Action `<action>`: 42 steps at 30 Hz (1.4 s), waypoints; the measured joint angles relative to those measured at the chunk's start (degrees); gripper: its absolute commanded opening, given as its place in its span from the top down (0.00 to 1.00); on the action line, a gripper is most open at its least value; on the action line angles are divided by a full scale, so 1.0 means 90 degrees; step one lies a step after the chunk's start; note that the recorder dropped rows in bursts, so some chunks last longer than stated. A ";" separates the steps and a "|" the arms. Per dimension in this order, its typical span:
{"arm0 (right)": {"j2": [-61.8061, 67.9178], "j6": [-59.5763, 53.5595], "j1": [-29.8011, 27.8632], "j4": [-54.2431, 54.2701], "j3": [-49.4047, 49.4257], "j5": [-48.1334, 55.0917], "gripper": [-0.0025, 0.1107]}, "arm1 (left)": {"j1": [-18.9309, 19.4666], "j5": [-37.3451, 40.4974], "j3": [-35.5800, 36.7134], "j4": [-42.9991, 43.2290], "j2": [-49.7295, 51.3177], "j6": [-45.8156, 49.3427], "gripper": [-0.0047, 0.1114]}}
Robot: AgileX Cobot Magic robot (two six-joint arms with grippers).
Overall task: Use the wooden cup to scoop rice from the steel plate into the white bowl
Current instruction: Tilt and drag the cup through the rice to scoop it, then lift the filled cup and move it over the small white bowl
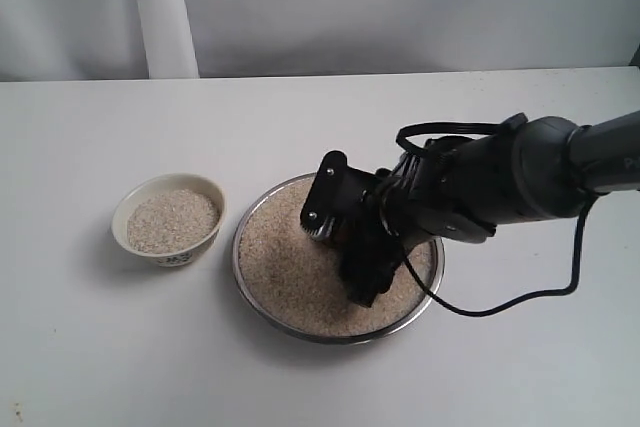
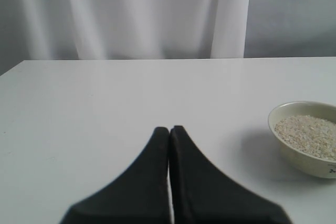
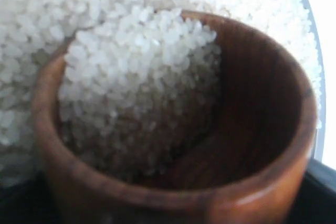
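Observation:
The steel plate (image 1: 240, 247) sits mid-table, filled with rice (image 1: 285, 267). My right gripper (image 1: 362, 279) points down into that rice and hides the wooden cup in the exterior view. In the right wrist view the wooden cup (image 3: 262, 129) lies tilted in the plate's rice, about half full of grains (image 3: 136, 87), with the plate's rim (image 3: 318, 93) beside it; the gripper holds the cup. The white bowl (image 1: 170, 259) stands left of the plate, holding rice (image 1: 172, 220). My left gripper (image 2: 169, 128) is shut and empty over bare table, the bowl (image 2: 302, 163) off to its side.
A black cable (image 1: 500, 307) loops down from the right arm and back up to it. White curtains (image 1: 300, 7) hang behind the table's far edge. The tabletop (image 1: 90, 347) is plain white.

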 measured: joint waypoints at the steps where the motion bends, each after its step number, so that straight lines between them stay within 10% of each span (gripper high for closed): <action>1: -0.0015 0.0019 -0.0054 0.0072 0.0066 -0.0148 0.98 | 0.0000 0.0000 0.0000 0.0000 0.0000 0.0000 0.96; 29: -0.1577 0.0537 -0.0116 0.0696 0.0153 -0.1281 0.98 | 0.0000 0.0000 0.0000 0.0000 0.0000 0.0000 0.96; 42: -0.0289 0.0278 0.1228 0.0552 -0.3478 0.2239 0.98 | 0.0000 0.0000 0.0000 0.0000 0.0000 0.0000 0.96</action>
